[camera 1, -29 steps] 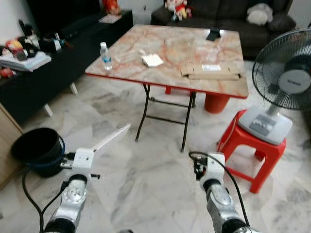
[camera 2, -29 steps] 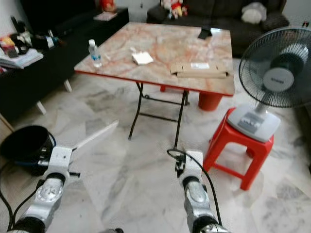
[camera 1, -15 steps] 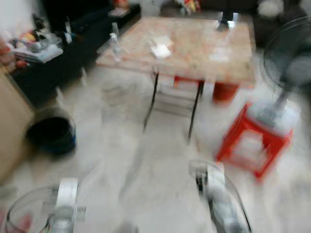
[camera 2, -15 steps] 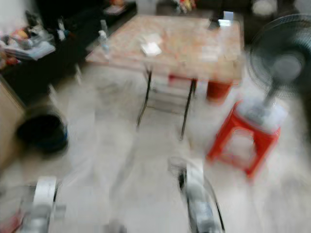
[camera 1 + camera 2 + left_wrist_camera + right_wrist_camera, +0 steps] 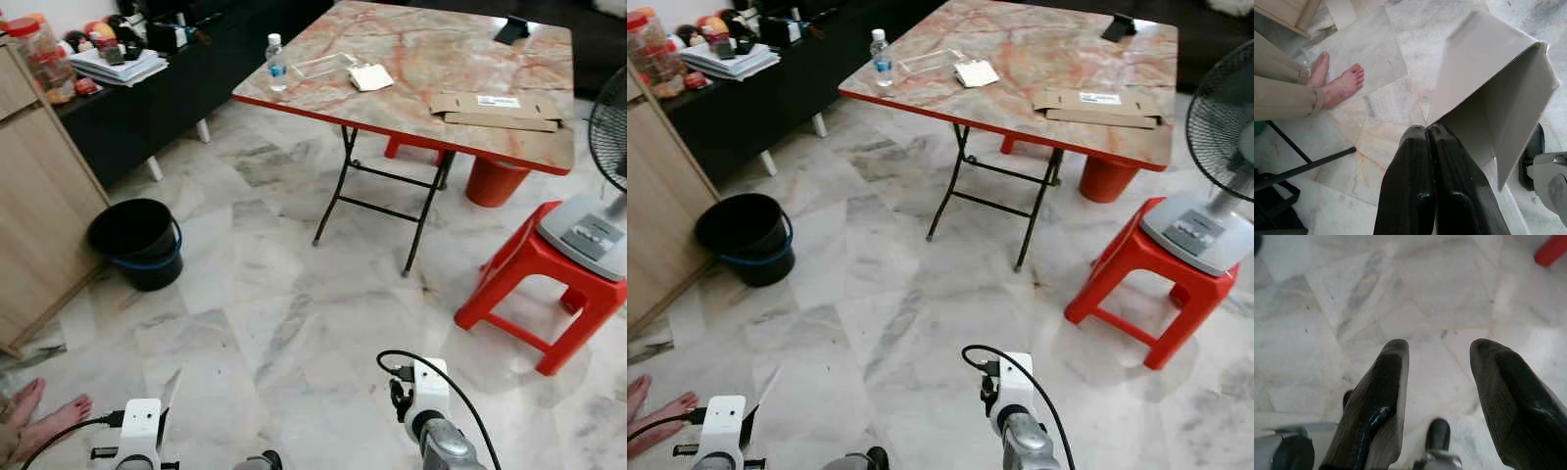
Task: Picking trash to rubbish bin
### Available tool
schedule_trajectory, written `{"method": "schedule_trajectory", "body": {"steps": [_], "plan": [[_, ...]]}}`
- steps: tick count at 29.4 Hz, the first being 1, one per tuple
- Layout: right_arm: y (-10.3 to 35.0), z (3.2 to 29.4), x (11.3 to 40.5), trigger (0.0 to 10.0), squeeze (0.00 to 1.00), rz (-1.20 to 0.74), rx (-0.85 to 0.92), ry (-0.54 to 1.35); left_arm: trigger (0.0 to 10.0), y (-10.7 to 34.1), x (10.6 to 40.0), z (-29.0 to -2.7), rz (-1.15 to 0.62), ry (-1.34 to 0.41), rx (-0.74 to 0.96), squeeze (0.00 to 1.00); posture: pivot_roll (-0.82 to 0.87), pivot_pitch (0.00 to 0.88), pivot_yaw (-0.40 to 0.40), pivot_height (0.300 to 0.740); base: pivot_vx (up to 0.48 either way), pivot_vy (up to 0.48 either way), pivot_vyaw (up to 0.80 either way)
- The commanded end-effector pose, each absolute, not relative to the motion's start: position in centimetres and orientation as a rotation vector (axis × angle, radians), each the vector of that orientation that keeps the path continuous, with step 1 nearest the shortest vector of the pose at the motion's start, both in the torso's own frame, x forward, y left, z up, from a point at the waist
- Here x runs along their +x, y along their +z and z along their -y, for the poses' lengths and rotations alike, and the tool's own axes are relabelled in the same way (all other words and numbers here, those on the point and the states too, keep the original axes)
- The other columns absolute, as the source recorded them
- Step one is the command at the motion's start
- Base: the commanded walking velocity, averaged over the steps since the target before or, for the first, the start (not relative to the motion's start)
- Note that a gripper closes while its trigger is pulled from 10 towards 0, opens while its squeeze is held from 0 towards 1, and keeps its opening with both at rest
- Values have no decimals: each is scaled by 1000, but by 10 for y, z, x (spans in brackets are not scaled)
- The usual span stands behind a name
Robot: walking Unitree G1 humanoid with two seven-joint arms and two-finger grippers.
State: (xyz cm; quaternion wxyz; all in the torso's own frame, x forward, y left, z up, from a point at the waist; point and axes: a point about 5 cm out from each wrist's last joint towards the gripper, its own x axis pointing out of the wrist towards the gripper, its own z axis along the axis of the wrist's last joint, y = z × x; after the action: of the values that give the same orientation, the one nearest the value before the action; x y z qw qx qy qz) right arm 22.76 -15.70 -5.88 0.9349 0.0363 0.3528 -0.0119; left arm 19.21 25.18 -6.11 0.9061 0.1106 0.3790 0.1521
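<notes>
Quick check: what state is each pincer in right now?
Left pincer: shut on a folded white plastic sheet.
Right pincer: open, holding nothing, above the marble floor.

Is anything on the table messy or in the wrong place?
Mostly tidy. A flattened cardboard box lies near the table edge like leftover trash. The water bottle stands upright; nothing is spilled.
</notes>
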Motion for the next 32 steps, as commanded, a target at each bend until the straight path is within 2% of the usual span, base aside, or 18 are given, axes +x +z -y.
{"method": "schedule_trajectory", "body": {"steps": [1, 4, 8, 17, 27, 32], "plan": [[-64, 158, 220, 10000, 0, -761, 56, -31, 10000, -66, 183, -253, -817, 348, 215, 0, 116, 146, -8, 740, 0, 0, 0], [-66, 160, 217, 10000, 0, -776, 39, -32, 10000, -67, 181, -253, -820, 362, 207, 0, 122, 142, -9, 740, 0, 0, 0], [-67, 163, 214, 10000, 0, -783, 41, -41, 10000, -71, 173, -255, -854, 389, 215, 0, 121, 126, 2, 740, 252, 0, 728], [-69, 164, 212, 10000, 0, -796, 73, -72, 10000, -69, 179, -253, -849, 374, 232, 0, 83, 112, 9, 740, 254, 0, 0], [-76, 166, 200, 10000, 0, -843, 3, -37, 10000, -68, 178, -254, -848, 381, 267, 0, 108, 77, 14, 740, 336, 0, 0], [-77, 160, 200, 10000, 0, -851, -25, -1, 10000, -69, 176, -256, -851, 393, 268, 0, 122, 57, 9, 740, 360, 0, 700]]}}
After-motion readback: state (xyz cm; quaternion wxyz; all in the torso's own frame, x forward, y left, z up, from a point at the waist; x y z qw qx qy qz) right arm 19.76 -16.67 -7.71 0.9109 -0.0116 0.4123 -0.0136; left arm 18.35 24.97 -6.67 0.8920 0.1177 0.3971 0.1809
